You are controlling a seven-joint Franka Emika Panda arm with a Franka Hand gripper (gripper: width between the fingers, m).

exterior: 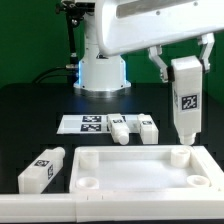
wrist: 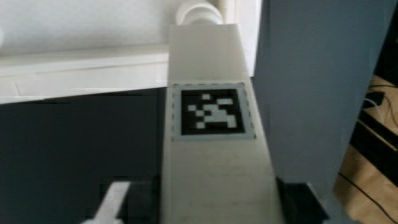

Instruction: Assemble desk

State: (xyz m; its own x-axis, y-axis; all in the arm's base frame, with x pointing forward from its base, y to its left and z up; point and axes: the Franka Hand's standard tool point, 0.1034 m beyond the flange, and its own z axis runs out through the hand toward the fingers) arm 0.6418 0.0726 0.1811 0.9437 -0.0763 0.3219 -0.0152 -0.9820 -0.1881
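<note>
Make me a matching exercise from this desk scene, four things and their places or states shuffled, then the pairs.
1 tabletop
2 held leg
3 leg at the exterior view's left
4 marker board

A upright in the gripper over a corner socket
B lying beside the tabletop
C next to two loose legs
D flat, sockets facing up

Pairs: 1-D, 2-A, 3-B, 4-C

Setting: robotics lab bench. Evidence: glossy white robot arm base (exterior: 100, 70) with blue status light (exterior: 79, 68) on a bare black desk (exterior: 30, 110), green backdrop, thin flat white marker board (exterior: 88, 123), and a black-and-white square tag on each small white plastic square-section leg (exterior: 148, 128).
</note>
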